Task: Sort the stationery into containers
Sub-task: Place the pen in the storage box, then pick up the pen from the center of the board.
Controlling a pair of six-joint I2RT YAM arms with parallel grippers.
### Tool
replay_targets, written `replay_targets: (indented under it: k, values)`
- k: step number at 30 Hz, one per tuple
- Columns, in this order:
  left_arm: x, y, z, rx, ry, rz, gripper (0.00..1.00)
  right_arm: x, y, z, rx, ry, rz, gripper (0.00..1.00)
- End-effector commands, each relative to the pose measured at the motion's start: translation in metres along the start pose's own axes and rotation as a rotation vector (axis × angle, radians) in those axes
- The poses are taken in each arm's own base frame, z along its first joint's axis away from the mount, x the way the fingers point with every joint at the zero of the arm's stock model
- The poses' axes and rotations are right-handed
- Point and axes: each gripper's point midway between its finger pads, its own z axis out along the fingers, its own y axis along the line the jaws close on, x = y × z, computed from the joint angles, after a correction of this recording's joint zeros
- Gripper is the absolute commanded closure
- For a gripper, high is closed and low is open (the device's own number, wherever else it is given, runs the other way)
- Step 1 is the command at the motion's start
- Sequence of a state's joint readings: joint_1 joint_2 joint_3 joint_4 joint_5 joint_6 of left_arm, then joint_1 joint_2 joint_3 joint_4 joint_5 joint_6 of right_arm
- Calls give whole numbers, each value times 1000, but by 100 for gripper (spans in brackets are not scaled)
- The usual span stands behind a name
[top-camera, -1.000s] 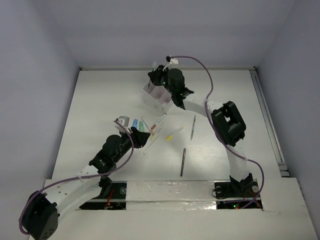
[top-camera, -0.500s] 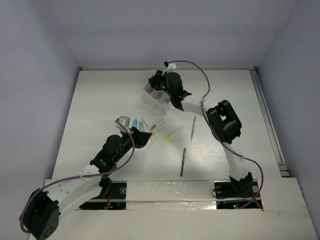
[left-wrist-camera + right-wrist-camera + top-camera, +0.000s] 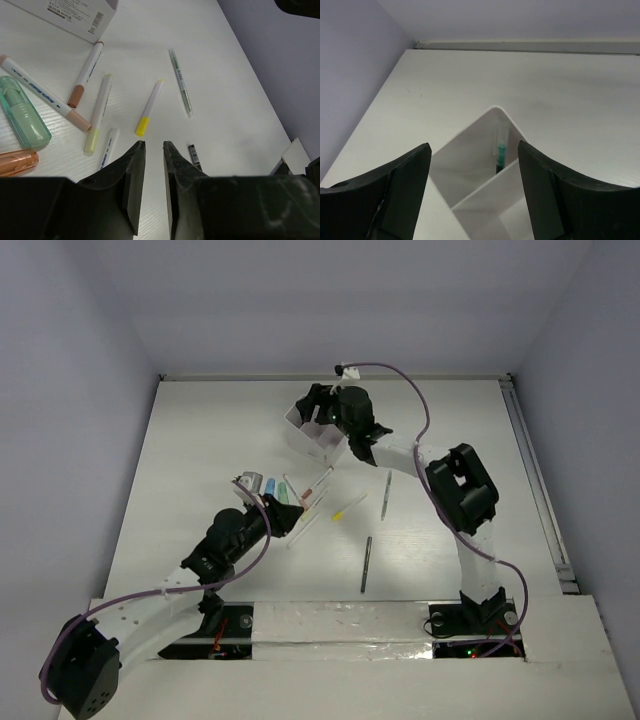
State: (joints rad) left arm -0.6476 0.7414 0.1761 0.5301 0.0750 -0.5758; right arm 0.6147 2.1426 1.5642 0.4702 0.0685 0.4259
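Note:
The white divided box (image 3: 312, 435) stands at the back of the table. My right gripper (image 3: 318, 408) hovers over it, open wide, with nothing between the fingers. In the right wrist view a teal pen (image 3: 501, 152) lies in the far compartment of the box (image 3: 470, 145). My left gripper (image 3: 154, 145) is well above the table, jaws a narrow gap apart and holding nothing. Ahead of it lie a yellow-tipped pen (image 3: 150, 107), a green thin pen (image 3: 180, 82), a pale yellow pen (image 3: 99, 114), a brown-capped pen (image 3: 86, 75) and a dark pen (image 3: 194, 154). A green chunky piece (image 3: 22, 111) and an orange one (image 3: 17, 161) lie to the left.
A dark grey pen (image 3: 366, 563) lies alone toward the near edge, and a green pen (image 3: 386, 492) sits under the right forearm. A blue chunky piece (image 3: 270, 485) rests beside the left wrist. Walls close the table on three sides.
My right gripper's jaws have opened wide over the box. The left gripper's jaws have drawn closer together and the arm has barely shifted.

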Motion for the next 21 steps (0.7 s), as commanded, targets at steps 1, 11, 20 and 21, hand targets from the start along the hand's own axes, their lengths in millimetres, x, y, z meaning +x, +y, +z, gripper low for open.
replay_targets:
  k: [1,11,20,21]
  values:
    - [-29,-23,3,59,-58,31,82,-52,20,-26,-42,-106,10,23]
    - [0,-37,32,83,100,36,100,-49,-1,-127,50,-77,59,100]
    - [20,-66,72,132,214,128,100,-17,-17,-205,100,32,131,100]
    - [25,-71,74,140,231,133,100,-15,-21,-211,123,37,135,100]
